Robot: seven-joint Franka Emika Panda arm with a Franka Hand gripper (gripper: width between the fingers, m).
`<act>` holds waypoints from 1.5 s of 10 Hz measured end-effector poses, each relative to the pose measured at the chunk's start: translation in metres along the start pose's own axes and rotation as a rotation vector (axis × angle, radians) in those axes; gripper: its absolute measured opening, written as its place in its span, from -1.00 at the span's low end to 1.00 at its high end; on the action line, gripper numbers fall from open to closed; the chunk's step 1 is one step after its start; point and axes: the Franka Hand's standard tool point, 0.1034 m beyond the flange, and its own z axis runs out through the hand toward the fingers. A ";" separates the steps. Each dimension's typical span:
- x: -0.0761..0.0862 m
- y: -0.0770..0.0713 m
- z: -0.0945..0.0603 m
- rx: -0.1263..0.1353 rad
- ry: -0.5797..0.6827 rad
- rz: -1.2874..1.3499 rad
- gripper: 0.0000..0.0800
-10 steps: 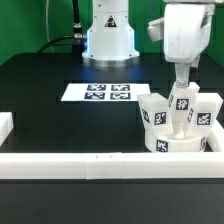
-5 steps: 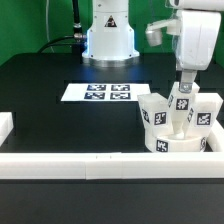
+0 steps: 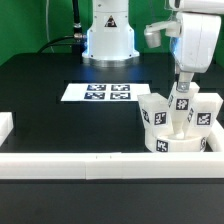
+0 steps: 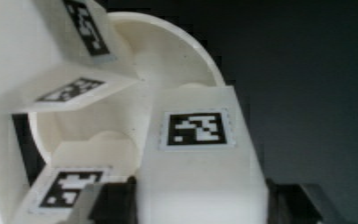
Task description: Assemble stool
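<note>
Stool (image 3: 178, 125) — white, tagged legs (image 4: 197, 130) upright on its seat, beside the marker board (image 3: 97, 92); my gripper (image 3: 184, 90) closing on one leg, turned somewhat since before.

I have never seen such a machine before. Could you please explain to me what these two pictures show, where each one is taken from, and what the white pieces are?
The machine is a robot arm with a two-finger gripper. One picture comes from a camera standing off the arm and looking over a black table. The other comes from a camera on the arm's wrist, so it looks very closely at the parts.

On the table, toward the exterior view's right, stands a partly built white stool: a round seat with short legs pointing up. The small black-and-white squares are tags. The gripper is down at one leg, but whether it grips it I cannot tell.

The flat sheet with tags is the marker board. White rails border the table.
</note>
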 end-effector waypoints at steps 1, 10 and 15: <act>-0.004 0.001 0.000 0.000 0.000 0.007 -0.17; -0.011 0.002 0.002 -0.008 0.007 0.644 -0.17; -0.010 0.002 0.002 0.005 0.025 1.079 -0.16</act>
